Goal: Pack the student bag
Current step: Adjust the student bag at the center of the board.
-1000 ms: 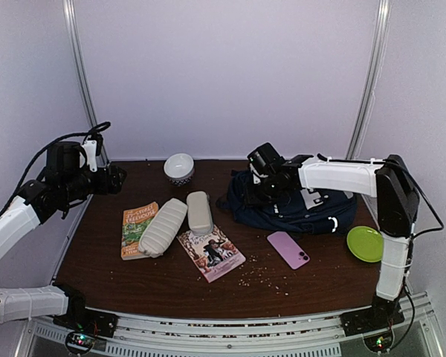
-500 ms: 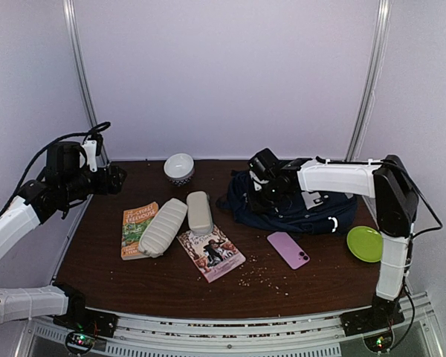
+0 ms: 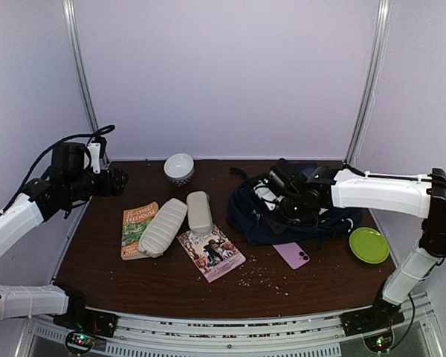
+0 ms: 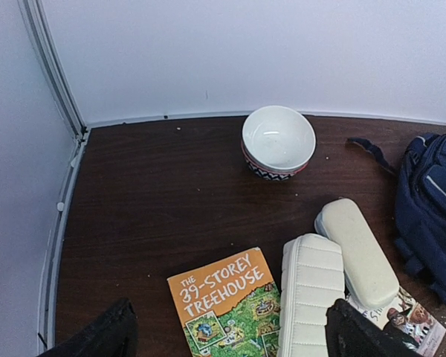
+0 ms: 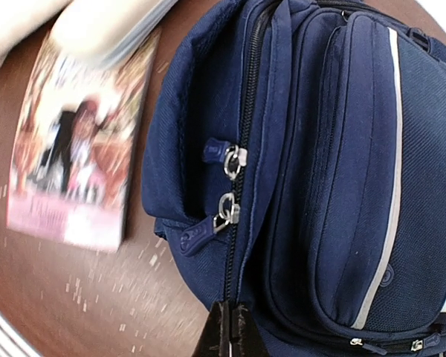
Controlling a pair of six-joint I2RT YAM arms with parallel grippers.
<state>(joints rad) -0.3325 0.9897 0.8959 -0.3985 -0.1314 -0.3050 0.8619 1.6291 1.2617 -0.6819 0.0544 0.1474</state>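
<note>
Packing has not started: the student bag (image 3: 256, 223) lies at the right of the desk (image 3: 134, 282), apparently zipped, while the Treehouse book (image 3: 139, 229), white quilted pouch (image 3: 162, 227), beige case (image 3: 199, 212), second book (image 3: 211, 253) and pink phone (image 3: 291, 255) lie outside it. The right tool (image 5: 230, 335) is clenched on the bag's zip seam; the left tool (image 4: 230, 338) hangs spread wide and empty over the desk's far left, so opening and loading remain.

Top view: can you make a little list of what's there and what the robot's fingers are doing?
Bag: navy student bag, right side of table
Left fingers: open, holding nothing, over the left side
Right fingers: pinched shut on the bag's zipper edge
Outside the bag: bowl, orange book, picture book, ribbed case, smooth case, pink phone, green plate
</note>
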